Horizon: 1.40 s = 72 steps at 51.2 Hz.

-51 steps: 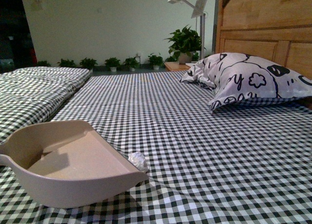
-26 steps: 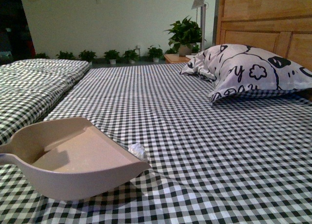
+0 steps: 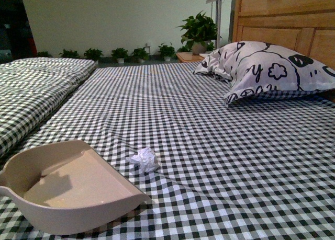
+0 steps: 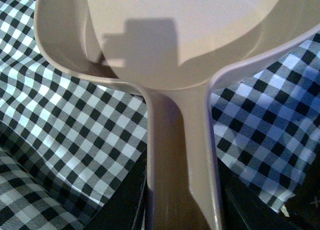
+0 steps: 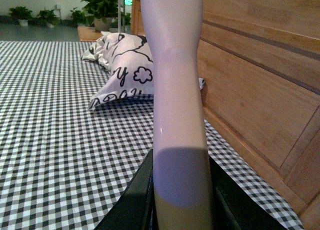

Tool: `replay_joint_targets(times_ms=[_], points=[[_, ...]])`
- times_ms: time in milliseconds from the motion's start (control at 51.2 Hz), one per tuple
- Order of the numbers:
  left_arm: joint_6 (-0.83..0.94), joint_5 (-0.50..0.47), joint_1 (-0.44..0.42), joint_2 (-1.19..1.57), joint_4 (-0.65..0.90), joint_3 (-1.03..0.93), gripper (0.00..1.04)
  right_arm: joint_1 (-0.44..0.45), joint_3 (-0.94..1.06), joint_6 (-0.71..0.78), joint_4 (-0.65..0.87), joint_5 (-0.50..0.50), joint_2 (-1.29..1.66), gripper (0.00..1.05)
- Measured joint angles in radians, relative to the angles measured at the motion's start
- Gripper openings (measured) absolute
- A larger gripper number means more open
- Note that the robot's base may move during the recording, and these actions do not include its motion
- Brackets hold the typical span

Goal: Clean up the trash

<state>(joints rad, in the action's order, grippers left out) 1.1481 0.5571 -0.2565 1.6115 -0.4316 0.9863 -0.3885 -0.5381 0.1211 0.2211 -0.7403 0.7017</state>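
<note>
While the left claw (image 4: 182, 210) pinched the beige plastic dustpan (image 3: 78, 219) and the right claw (image 5: 181, 205) a pale handle (image 5: 177, 89), the crumpled white paper ball (image 3: 145, 160) lay just off the dustpan's open lip.

Front view, low over bed (image 3: 209, 146), shares pillow (image 3: 272, 72) with right wrist; left hugs dustpan (image 4: 200, 19).

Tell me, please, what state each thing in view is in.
dustpan, empty, held by its handle.
paper ball, crumpled, on the sheet outside the dustpan.
left gripper, shut on the dustpan.
right gripper, shut on a pale handle, upright.
pillow, lying by the headboard.
</note>
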Motion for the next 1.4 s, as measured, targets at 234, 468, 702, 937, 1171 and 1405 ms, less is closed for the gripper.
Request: replay_joint_targets(times_ms=[234, 468, 702, 937, 1171, 1405], points=[[0.020, -0.008, 0.001, 0.043, 0.057, -0.002, 0.28, 0.000, 0.000, 0.000, 0.000, 0.000, 0.000, 0.21], [0.037, -0.005, 0.008, 0.080, 0.098, -0.002, 0.28, 0.000, 0.000, 0.000, 0.000, 0.000, 0.000, 0.21], [0.058, -0.005, 0.013, 0.095, 0.109, -0.002, 0.28, 0.000, 0.000, 0.000, 0.000, 0.000, 0.000, 0.21], [0.092, -0.015, 0.006, 0.096, 0.052, -0.001, 0.28, 0.000, 0.000, 0.000, 0.000, 0.000, 0.000, 0.21], [0.097, -0.016, 0.005, 0.096, 0.052, -0.001, 0.28, 0.000, 0.000, 0.000, 0.000, 0.000, 0.000, 0.21], [0.098, -0.017, 0.005, 0.096, 0.052, -0.001, 0.28, -0.002, -0.093, -0.089, -0.267, -0.002, 0.048, 0.21]])
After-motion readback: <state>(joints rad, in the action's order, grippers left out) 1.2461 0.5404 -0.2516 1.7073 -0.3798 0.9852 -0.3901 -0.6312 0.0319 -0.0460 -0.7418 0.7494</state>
